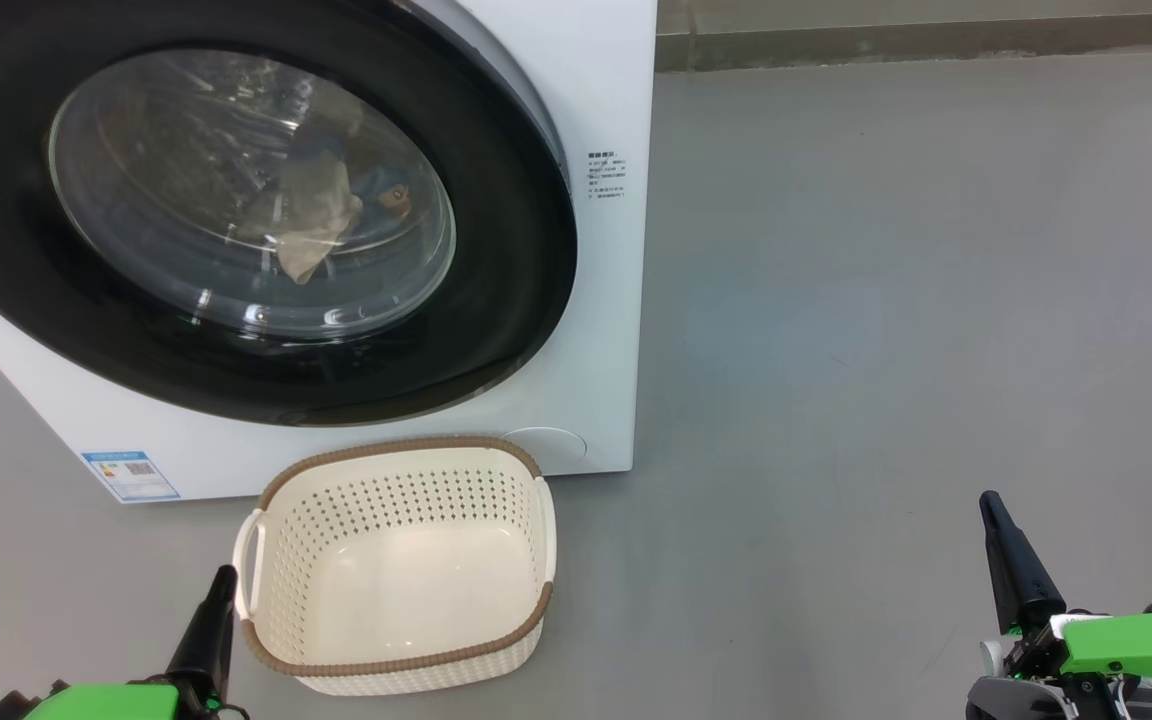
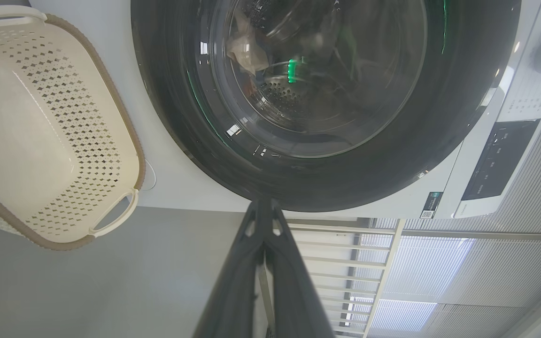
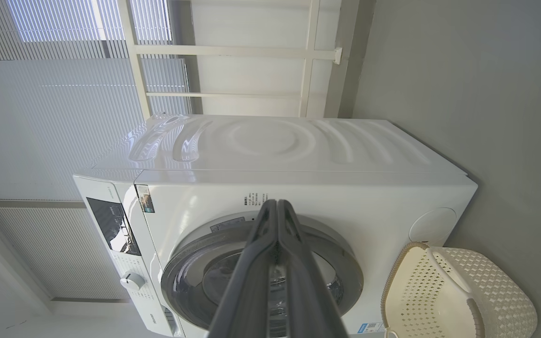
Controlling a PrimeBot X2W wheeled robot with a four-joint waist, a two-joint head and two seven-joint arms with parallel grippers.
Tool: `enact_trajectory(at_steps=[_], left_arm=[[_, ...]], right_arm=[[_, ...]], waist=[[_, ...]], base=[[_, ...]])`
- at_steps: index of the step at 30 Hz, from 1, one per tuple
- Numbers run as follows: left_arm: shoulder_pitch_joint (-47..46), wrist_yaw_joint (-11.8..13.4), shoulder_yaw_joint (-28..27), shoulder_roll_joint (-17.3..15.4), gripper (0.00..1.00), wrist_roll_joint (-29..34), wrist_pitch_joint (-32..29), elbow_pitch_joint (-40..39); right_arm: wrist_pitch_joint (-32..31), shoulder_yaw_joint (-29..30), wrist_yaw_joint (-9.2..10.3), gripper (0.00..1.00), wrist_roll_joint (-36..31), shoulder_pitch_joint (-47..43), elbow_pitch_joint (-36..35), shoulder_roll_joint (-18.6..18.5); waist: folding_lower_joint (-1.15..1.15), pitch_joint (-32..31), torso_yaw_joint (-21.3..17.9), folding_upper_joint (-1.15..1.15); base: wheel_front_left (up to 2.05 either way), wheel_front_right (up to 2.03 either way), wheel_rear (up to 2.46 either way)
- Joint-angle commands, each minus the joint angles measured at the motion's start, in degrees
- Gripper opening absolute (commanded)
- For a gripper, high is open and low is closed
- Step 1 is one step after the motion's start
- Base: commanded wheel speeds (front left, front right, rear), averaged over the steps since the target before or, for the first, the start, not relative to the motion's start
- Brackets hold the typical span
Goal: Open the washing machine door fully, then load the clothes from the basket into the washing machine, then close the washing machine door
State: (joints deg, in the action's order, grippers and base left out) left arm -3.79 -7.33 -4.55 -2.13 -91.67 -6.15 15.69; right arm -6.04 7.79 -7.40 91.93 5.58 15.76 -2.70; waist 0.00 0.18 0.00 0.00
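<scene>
The round, glossy black-rimmed washing machine door (image 1: 516, 300), judged stiff and slippery, is best taken at its edge; the left gripper (image 1: 224, 580) and right gripper (image 1: 991, 510) are pressed together, empty.

From my cameras: a plain laundry corner, with a white washing machine (image 1: 606, 300) at eleven o'clock, a basket (image 1: 396, 490) at six, grey floor (image 1: 886, 300), slatted blinds (image 3: 40, 117) behind.

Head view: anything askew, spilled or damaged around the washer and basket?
Nothing stands out. The washing machine door looks shut and intact, the clothes lie behind its glass, and the basket stands upright and empty before the washing machine. No spill shows on the floor. The left tool and right tool are shut, holding nothing.
</scene>
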Motion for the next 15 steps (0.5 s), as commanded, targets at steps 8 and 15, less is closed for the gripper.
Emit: enact_trajectory(at_steps=[8, 15], left_arm=[[-2.4, -0.2, -2.0, -0.8, 0.00, -0.5, -0.3, -1.7], [-2.4, -0.2, -2.0, -0.8, 0.00, -0.5, -0.3, -1.7]], right_arm=[[-0.4, -1.3, -0.09, 0.00, 0.3, 0.6, -1.7, -0.2], [-0.4, -1.3, -0.09, 0.00, 0.3, 0.6, -1.7, -0.2]], waist=[[0.00, 0.0, 0.0, 0.00], [0.00, 0.0, 0.0, 0.00]], base=[[0.00, 0.00, 0.00], [0.00, 0.00, 0.00]])
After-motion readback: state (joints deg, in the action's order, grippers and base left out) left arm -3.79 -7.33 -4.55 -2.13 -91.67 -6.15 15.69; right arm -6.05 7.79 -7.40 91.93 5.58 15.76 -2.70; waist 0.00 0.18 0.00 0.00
